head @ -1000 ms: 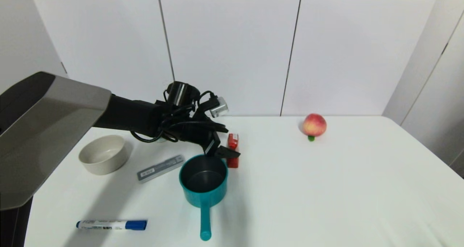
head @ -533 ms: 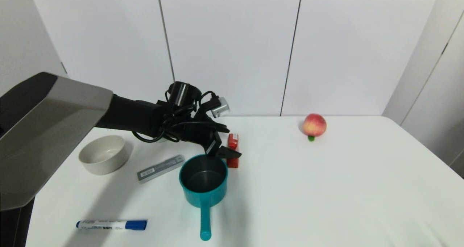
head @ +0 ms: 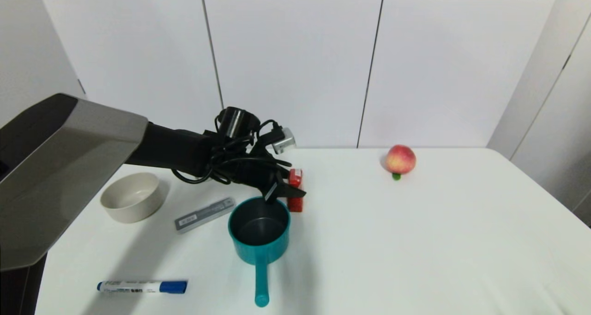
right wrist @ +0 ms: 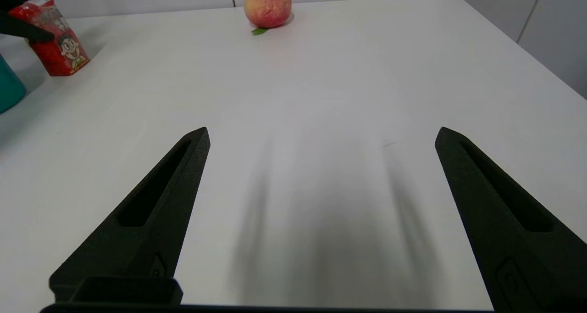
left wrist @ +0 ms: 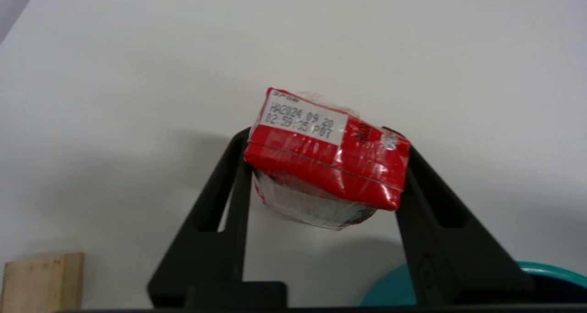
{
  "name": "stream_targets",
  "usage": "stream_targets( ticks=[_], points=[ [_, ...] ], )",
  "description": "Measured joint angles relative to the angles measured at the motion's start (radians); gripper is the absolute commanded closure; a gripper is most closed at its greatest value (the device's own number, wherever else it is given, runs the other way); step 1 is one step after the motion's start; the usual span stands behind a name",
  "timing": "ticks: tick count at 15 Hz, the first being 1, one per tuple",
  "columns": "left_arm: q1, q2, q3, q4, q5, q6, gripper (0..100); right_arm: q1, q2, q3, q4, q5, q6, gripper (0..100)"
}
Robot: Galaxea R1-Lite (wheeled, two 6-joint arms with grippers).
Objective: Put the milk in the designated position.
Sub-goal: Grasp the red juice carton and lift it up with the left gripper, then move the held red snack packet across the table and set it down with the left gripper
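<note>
Milk [head: 295, 192] looks barely moved now, next to where it stood half a second ago; back then I saw it standing straight by the teal pot [head: 259, 234]. The left arm has come down a bit. My left end effector [head: 287, 191] is squeezed tight on the milk, one black finger on each side near its red top. In the left wrist view I see the milk [left wrist: 326, 159] between the fingers [left wrist: 229, 198], with a white date label on top. I cannot tell if its bottom touches the white surface [head: 415, 241]. It is just behind the rim of the pot, on the pot's right.

My right end effector [right wrist: 321, 141] is spread wide and holds nothing, low over bare surface. From there I see the milk [right wrist: 55, 37] far off, and a peach [right wrist: 267, 4] at the back.

A bowl [head: 133, 197], a gray bar [head: 204, 215] and a blue marker [head: 142, 287] lie to the left
</note>
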Motion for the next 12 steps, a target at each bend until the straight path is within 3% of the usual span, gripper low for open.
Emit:
stream_targets(
  ticks=[7, 12],
  points=[
    [-0.009, 0.0, -0.007, 0.015, 0.001, -0.004, 100, 0.0, 0.0, 0.0, 0.0, 0.0, 0.0, 0],
    [-0.019, -0.01, -0.174, 0.013, 0.009, -0.068, 100, 0.0, 0.0, 0.0, 0.0, 0.0, 0.0, 0]
  ],
)
